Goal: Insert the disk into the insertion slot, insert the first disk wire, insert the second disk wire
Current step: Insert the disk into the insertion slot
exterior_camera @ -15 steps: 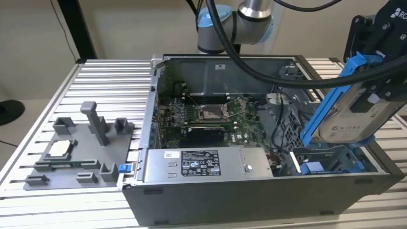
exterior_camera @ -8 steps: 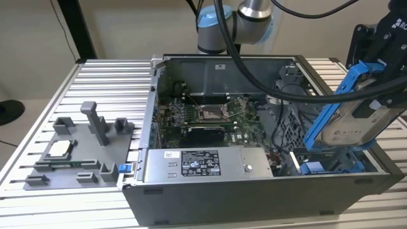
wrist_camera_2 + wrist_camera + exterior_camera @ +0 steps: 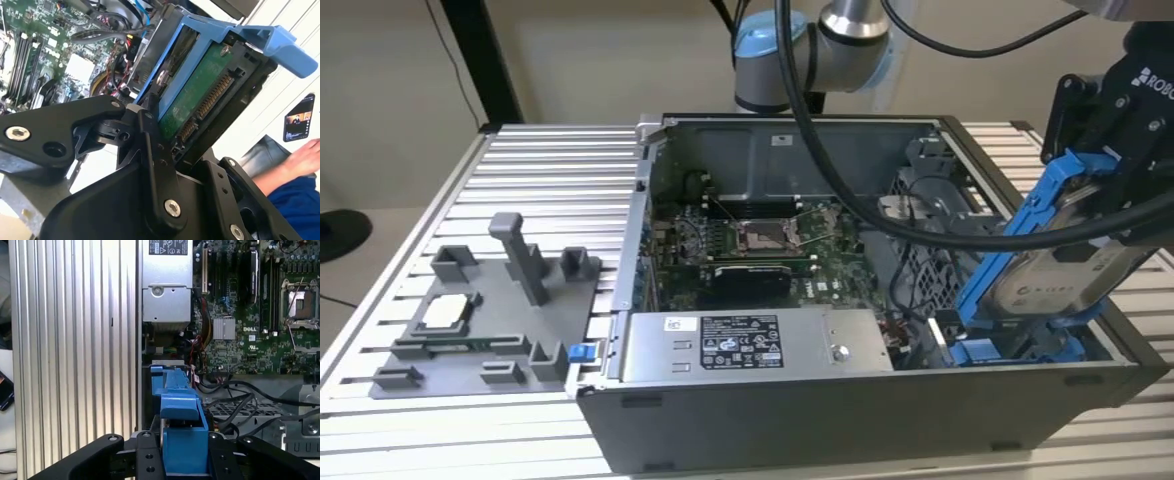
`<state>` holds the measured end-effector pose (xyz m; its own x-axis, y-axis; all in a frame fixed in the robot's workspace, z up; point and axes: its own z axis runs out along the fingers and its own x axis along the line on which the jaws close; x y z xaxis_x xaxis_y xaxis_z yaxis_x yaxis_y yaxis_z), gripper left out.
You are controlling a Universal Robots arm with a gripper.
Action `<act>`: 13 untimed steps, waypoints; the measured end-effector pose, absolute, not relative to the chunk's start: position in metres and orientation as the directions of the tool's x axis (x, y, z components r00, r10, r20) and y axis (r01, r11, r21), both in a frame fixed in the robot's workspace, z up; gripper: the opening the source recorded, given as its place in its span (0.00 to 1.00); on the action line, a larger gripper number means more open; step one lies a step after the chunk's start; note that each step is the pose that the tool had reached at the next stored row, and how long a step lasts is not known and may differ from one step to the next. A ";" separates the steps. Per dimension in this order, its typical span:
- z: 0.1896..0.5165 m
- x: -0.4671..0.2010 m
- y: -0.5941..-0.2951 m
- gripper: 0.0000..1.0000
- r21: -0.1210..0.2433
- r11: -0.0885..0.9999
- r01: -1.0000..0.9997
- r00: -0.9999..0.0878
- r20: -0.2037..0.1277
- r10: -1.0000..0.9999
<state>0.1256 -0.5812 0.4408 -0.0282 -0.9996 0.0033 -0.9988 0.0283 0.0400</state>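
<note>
Holding: gripper [image 3: 1110, 190] clamped on the disk [image 3: 1067, 265], closed across its blue frame [image 3: 1014, 240].
Exterior view, disk: steeply tilted. Lower end is down at the insertion slot [image 3: 1007, 350], in the case's [image 3: 854, 420] near corner on the exterior view's right. Upper end is above the case rim.
Exterior view, step: disk-into-slot, not seated. Can't tell if the frame touches the slot's blue rails.
Exterior view, case contents: motherboard [image 3: 747, 245] mid-floor, power-supply box [image 3: 754, 342] along the near wall, just beside the slot.
Exterior view, table [image 3: 547, 170]: fixture tray [image 3: 460, 362] near the edge on the exterior view's left, holding small grey parts.
Second wrist view, grip: black fingers [image 3: 152, 145] pinch the frame near the disk's connector [image 3: 212, 97] end. Pins are bare, so neither wire is in.
Second wrist view, off-table: a person's hand [image 3: 302, 157], well apart from the work.
First wrist view, line-up: frame [image 3: 179, 410] runs along the case wall toward the power-supply box [image 3: 165, 285], with loose cables [image 3: 200, 375] just beside its far tip.
Seating calls for: my read is the tilt comes out, the frame sits square to the rails, and the cables stay clear of the mouth.
</note>
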 end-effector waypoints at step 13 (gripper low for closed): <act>0.435 0.126 -0.581 0.00 0.040 0.028 -0.999 -0.028 0.003 -1.000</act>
<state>0.1256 -0.5805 0.4355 -0.0282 -0.9996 0.0032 -0.9988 0.0283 0.0400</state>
